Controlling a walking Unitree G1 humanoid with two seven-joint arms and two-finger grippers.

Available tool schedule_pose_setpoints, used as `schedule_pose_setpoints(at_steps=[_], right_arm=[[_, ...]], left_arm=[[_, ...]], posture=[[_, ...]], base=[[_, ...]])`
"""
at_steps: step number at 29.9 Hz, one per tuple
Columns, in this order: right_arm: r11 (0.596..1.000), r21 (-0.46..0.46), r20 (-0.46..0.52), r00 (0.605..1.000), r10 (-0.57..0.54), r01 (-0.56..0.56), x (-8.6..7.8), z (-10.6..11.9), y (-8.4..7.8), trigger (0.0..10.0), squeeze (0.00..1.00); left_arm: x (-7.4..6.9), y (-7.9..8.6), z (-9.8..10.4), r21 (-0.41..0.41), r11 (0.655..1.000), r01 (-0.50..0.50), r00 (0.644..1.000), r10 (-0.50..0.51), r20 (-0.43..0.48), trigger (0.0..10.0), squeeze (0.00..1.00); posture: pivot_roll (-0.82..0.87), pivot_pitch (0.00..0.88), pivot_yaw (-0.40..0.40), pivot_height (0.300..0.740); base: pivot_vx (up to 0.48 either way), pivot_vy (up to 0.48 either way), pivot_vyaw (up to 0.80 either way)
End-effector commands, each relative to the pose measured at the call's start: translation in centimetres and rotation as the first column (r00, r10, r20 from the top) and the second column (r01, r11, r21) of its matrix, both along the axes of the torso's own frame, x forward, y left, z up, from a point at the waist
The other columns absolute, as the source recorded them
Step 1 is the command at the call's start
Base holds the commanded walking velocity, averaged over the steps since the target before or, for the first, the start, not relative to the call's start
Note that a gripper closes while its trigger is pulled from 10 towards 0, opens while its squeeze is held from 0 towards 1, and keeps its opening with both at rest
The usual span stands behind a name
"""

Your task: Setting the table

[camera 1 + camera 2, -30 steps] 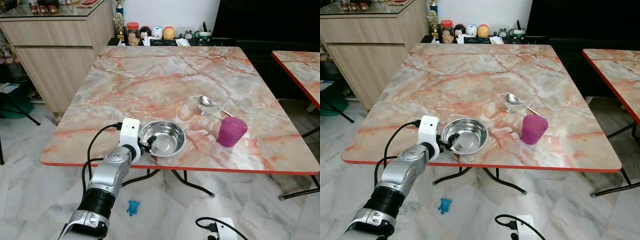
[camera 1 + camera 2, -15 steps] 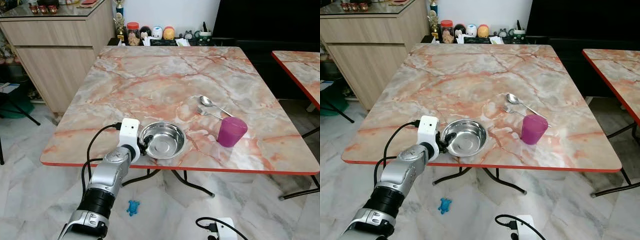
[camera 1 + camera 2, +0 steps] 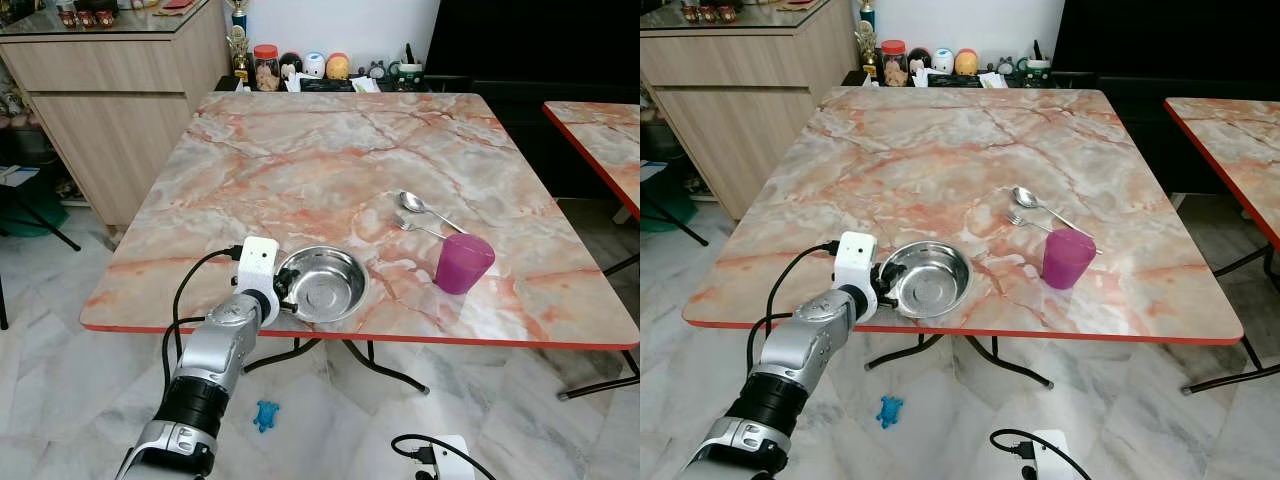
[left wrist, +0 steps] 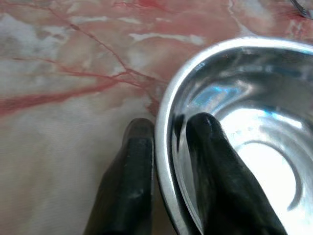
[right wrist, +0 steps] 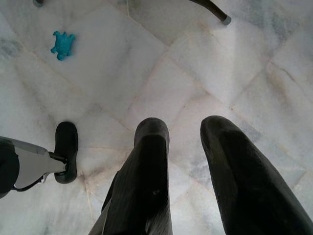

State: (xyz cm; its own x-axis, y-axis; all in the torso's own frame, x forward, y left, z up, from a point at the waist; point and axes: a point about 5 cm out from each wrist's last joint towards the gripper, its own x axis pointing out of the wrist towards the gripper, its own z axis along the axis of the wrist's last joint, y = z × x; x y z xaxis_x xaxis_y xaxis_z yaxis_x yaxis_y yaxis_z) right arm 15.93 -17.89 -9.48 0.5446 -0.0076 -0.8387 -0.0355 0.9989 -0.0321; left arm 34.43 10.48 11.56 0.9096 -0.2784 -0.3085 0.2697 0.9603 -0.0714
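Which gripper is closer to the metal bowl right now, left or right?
Left. The left gripper has its jaws open astride the rim of the bowl at the table's near edge. The right gripper hangs below, over the floor, jaws apart and holding nothing.

On the near bench (image 3: 300, 150), 1 steel bowl (image 3: 325, 284), 1 purple cup (image 3: 463, 263), 1 spoon (image 3: 425, 209) and 1 fork (image 3: 415, 227) are sitting. 1 more bench (image 3: 600, 135) is showing at the right edge. 1 wooden cabinet (image 3: 110, 90) is standing far left. 1 blue toy (image 3: 266, 415) is lying on the floor.
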Motion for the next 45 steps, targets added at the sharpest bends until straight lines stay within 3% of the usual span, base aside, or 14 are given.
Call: schedule_pose_setpoints(at_steps=[1, 10, 16, 17, 19, 20, 22, 25, 30, 35, 42, 45], right_arm=[[1.000, 0.001, -0.001, 1.000, 0.008, -0.008, 0.0, 0.0, 0.0, 10.0, 0.00], [1.000, 0.001, -0.001, 1.000, 0.007, -0.007, 0.0, 0.0, 0.0, 10.0, 0.00], [1.000, 0.000, -0.002, 1.000, 0.010, -0.010, 0.0, 0.0, 0.0, 10.0, 0.00], [1.000, 0.000, -0.001, 1.000, 0.010, -0.010, 0.0, 0.0, 0.0, 10.0, 0.00], [1.000, 0.000, -0.001, 1.000, 0.010, -0.010, 0.0, 0.0, 0.0, 10.0, 0.00], [1.000, -0.001, -0.001, 1.000, 0.010, -0.010, 0.0, 0.0, 0.0, 10.0, 0.00], [1.000, -0.002, -0.002, 1.000, 0.010, -0.010, 0.0, 0.0, -0.1, 10.0, 0.00], [1.000, -0.002, -0.002, 1.000, 0.011, -0.011, 0.0, 0.0, -0.1, 10.0, 0.00], [1.000, -0.007, -0.004, 1.000, 0.014, -0.014, -0.1, 0.0, -0.2, 10.0, 0.00], [1.000, -0.009, -0.005, 1.000, 0.017, -0.017, -0.1, 0.0, -0.3, 10.0, 0.00], [1.000, -0.012, -0.006, 1.000, 0.019, -0.019, -0.1, 0.0, -0.4, 10.0, 0.00], [1.000, -0.012, -0.004, 1.000, 0.016, -0.016, -0.1, 0.0, -0.3, 10.0, 0.00]], left_arm=[[-0.2, 0.4, -0.1, -0.001, 1.000, -0.011, 1.000, 0.011, -0.006, 0.0, 0.00], [-0.2, 0.7, 0.0, -0.013, 0.999, -0.040, 0.999, 0.040, 0.006, 0.0, 0.00], [-0.3, 0.9, 0.4, -0.066, 0.996, -0.052, 0.997, 0.055, 0.044, 0.0, 0.00], [-0.4, 0.8, 0.7, -0.106, 0.993, -0.047, 0.996, 0.055, 0.068, 9.9, 0.00], [-0.5, 0.7, 0.9, -0.152, 0.988, -0.040, 0.995, 0.054, 0.087, 10.0, 0.00], [-0.9, 0.7, 1.3, -0.247, 0.968, -0.030, 0.991, 0.062, 0.120, 10.0, 0.00], [-1.3, 1.1, 1.5, -0.303, 0.952, -0.045, 0.985, 0.093, 0.143, 10.0, 0.00], [-1.5, 1.5, 1.4, -0.312, 0.947, -0.071, 0.981, 0.123, 0.149, 10.0, 0.00], [-2.3, 3.2, 1.7, -0.482, 0.866, -0.130, 0.965, 0.222, 0.139, 10.0, 0.00], [-2.5, 3.5, 1.4, -0.495, 0.858, -0.136, 0.965, 0.227, 0.129, 10.0, 0.00], [-2.6, 3.6, 1.5, -0.552, 0.820, -0.151, 0.960, 0.255, 0.116, 10.0, 0.00], [-2.6, 3.4, 2.7, -0.582, 0.805, -0.113, 0.947, 0.265, 0.183, 10.0, 0.00]], posture=[[0.13, 0.000, -0.015, 0.740], [0.13, 0.000, -0.016, 0.740], [0.13, 0.000, -0.017, 0.740], [0.13, 0.000, -0.017, 0.740], [0.13, 0.000, -0.019, 0.740], [0.13, 0.000, -0.020, 0.740], [0.13, 0.000, -0.022, 0.740], [0.13, 0.000, -0.023, 0.740], [0.13, 0.000, -0.031, 0.740], [0.13, 0.000, -0.035, 0.740], [0.12, 0.000, -0.035, 0.740], [0.12, 0.000, -0.034, 0.740]], base=[[0.000, 0.000, 0.00], [0.000, 0.000, 0.00], [0.000, 0.000, 0.00], [0.000, 0.000, 0.00], [0.000, 0.000, 0.00], [0.000, 0.000, 0.00], [0.000, 0.000, 0.00], [0.000, 0.000, 0.00], [0.000, 0.000, 0.00], [0.000, 0.000, 0.00], [0.000, 0.000, 0.00], [0.000, 0.000, 0.00]])
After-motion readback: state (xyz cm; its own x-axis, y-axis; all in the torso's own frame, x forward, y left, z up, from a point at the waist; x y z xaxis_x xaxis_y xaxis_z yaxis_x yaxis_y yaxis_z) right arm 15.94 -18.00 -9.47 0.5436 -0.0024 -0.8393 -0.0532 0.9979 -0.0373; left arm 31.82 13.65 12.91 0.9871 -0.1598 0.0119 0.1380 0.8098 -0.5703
